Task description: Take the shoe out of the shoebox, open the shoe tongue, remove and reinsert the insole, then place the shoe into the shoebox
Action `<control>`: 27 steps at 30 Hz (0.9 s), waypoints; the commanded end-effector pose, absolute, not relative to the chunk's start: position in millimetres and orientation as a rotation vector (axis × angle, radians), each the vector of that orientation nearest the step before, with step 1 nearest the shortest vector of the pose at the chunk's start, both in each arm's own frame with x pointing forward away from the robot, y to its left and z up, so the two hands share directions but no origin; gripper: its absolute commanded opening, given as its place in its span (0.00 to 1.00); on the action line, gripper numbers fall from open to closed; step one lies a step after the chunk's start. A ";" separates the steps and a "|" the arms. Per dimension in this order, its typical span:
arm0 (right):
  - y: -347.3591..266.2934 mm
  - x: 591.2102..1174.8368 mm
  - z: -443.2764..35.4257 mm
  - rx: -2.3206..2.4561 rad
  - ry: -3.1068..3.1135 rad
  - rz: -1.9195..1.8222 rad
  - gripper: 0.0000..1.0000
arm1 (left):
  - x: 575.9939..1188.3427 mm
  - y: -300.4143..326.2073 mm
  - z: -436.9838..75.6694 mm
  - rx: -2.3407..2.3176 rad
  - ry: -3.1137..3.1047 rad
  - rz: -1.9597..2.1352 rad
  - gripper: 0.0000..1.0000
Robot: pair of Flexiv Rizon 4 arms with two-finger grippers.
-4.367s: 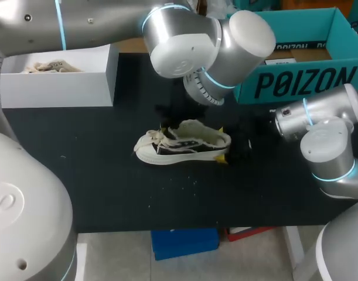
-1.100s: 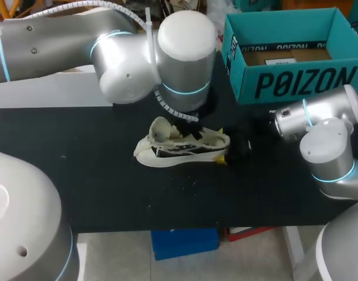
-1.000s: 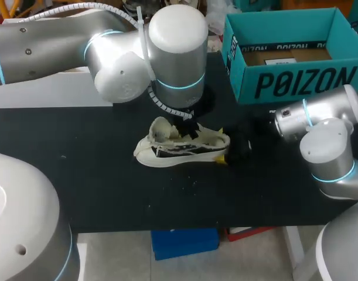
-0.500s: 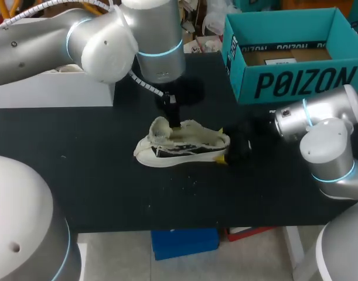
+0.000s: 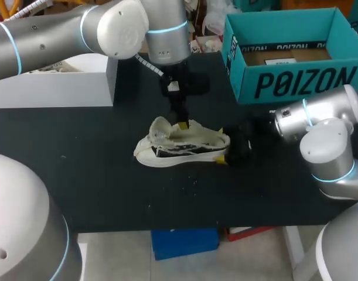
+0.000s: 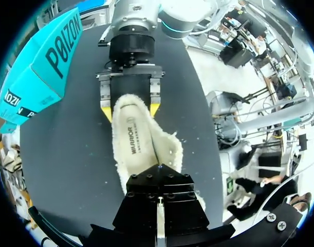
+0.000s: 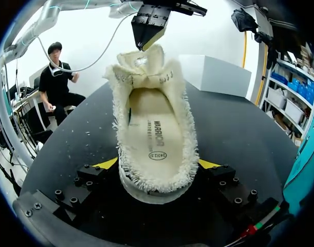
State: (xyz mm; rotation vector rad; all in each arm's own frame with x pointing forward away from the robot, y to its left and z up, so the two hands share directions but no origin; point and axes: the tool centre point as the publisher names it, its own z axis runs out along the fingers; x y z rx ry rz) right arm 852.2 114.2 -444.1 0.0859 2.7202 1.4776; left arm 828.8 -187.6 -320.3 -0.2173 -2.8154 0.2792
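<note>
shoe [image 5: 184, 146]: 1 | teal shoebox [image 5: 296, 82]: 1 | white box [image 5: 55, 89]: 1 | left claw [image 5: 182, 123] + right claw [image 5: 221, 144]: 2

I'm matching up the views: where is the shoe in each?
Head view: shoe mid-table.
Left wrist view: shoe ahead of the left hand.
Right wrist view: shoe, heel between the fingers of the right hand.
Shared landmark: the right hand, clamped on the heel in all three.

In the left wrist view the left gripper [image 6: 159, 180] covers the toe of the shoe [image 6: 141, 139], and the shoebox [image 5: 296, 82] runs off the head view's edge.
</note>
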 end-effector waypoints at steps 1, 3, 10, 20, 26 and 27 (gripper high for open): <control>113.2 854.3 -445.6 0.088 2.722 1.476 0.00 | 832.6 -189.5 -335.2 -0.185 -2.728 0.262 0.00; 113.2 854.3 -445.6 0.088 2.722 1.476 0.00 | 832.3 -190.0 -338.9 -0.158 -2.730 0.263 0.00; 113.2 854.3 -445.6 0.088 2.722 1.476 0.00 | 831.9 -193.0 -349.7 -0.102 -2.738 0.266 0.00; 113.2 854.3 -445.6 0.088 2.722 1.476 0.00 | 830.3 -197.6 -366.0 -0.108 -2.708 0.269 0.00; 113.2 854.3 -445.6 0.088 2.722 1.476 0.00 | 826.1 -199.7 -375.1 -0.106 -2.694 0.274 0.00; 113.2 854.3 -445.6 0.088 2.722 1.476 0.00 | 824.6 -200.4 -377.3 -0.103 -2.688 0.283 0.00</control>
